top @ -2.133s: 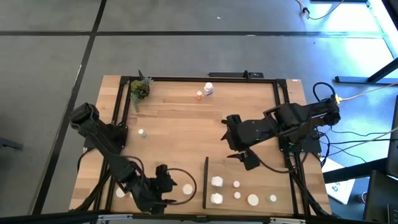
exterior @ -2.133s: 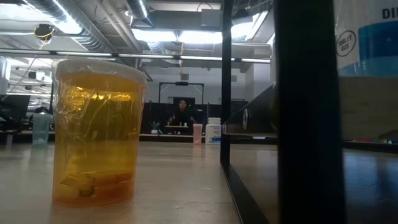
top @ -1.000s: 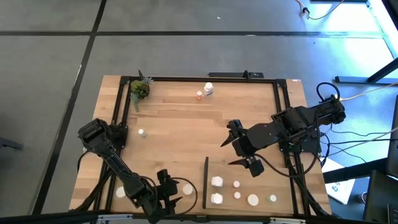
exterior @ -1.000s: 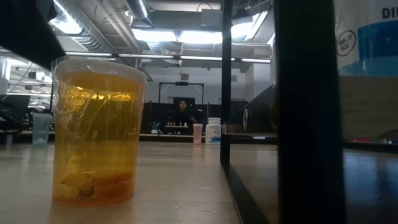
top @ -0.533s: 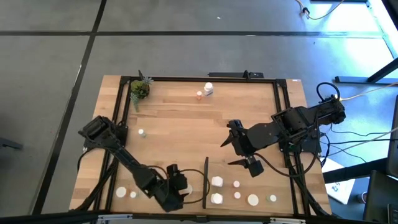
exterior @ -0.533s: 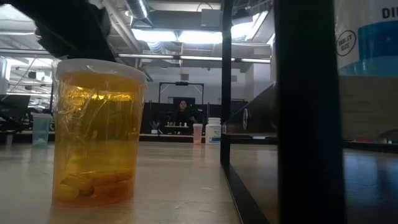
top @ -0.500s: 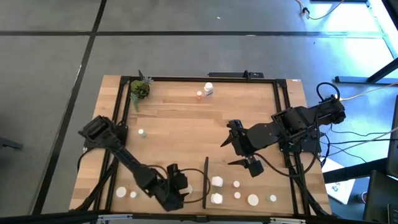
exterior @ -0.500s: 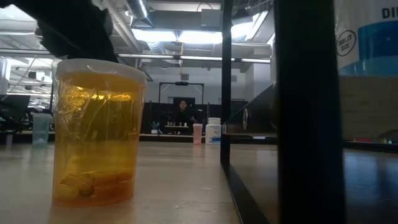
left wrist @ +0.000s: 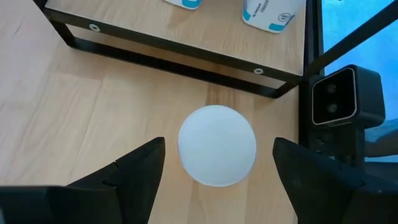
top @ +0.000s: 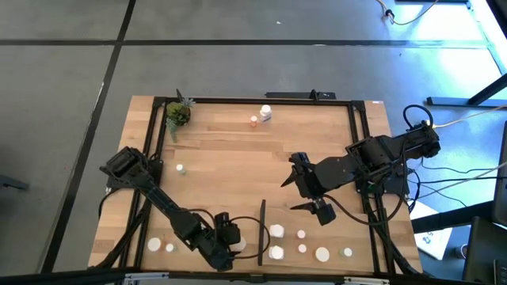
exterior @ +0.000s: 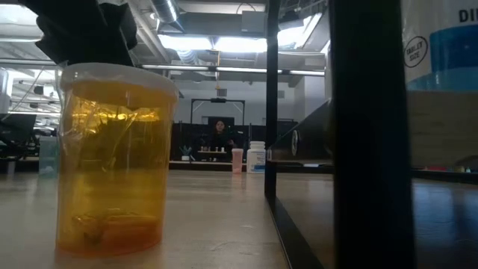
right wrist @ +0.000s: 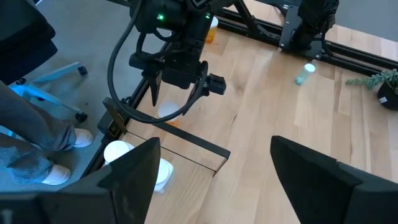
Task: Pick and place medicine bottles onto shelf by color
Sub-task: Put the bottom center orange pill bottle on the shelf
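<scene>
The left gripper (left wrist: 214, 180) hung directly above an amber medicine bottle (exterior: 113, 161) with a flat white cap (left wrist: 217, 154), which stood upright on the wooden tabletop (top: 230, 158) at its near edge, just beside the thin black upright strip (top: 261, 232) that bounds the shelf (top: 317, 218). Its two dark fingers (left wrist: 130, 171) were spread wide, one on each side of the cap, with clear wood showing between each finger and the cap, so nothing was gripped. Seen from table height, the bottle was a translucent orange plastic tub, wider at the top than at the base, with only a few capsules lying at the bottom. It was probably very light and fairly stiff, yet smooth-walled and easy to tip or squeeze out of a loose pinch. The safest hold seemed to be across the upper wall just under the cap rim, where the lip could stop it sliding down. The right gripper (right wrist: 214, 165) waited in the air over the middle of the table, its fingers likewise spread and empty. Several white-topped bottles (top: 276, 231) already stood on the shelf, two more white caps (top: 154, 245) sat at the near left corner, and a pinkish bottle (top: 253, 121) and a white one (top: 265, 113) stood near the far edge, not far from a small potted plant (top: 177, 113).
</scene>
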### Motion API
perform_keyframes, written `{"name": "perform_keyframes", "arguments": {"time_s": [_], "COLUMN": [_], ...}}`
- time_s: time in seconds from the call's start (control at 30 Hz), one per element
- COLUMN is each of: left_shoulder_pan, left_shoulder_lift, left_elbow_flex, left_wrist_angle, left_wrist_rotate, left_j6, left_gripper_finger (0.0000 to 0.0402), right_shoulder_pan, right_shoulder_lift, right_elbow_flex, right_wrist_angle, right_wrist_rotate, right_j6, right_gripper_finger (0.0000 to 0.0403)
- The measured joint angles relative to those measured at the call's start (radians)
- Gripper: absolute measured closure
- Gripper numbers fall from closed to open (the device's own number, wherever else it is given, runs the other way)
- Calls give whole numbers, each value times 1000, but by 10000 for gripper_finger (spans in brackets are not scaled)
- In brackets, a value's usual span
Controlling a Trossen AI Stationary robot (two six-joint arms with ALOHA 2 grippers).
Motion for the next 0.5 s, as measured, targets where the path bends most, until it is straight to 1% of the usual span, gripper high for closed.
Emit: {"name": "perform_keyframes", "arguments": {"time_s": [0.13, 0.27, 0.5], "left_shoulder_pan": [-2, -5, -1], "left_shoulder_lift": [0, 12, 34], "left_elbow_flex": [0, 0, 0], "left_wrist_angle": [11, 16, 12], "left_wrist_rotate": [0, 23, 26], "left_j6": [4, 52, 53], "left_gripper_finger": [109, 109, 109], "right_shoulder_pan": [0, 0, 0], "right_shoulder_lift": [0, 0, 0], "right_elbow_flex": [0, 0, 0], "right_wrist_angle": [0, 0, 0], "right_wrist_rotate": [0, 0, 0], "right_j6": [-1, -1, 0], "right_gripper_finger": [97, 97, 97]}}
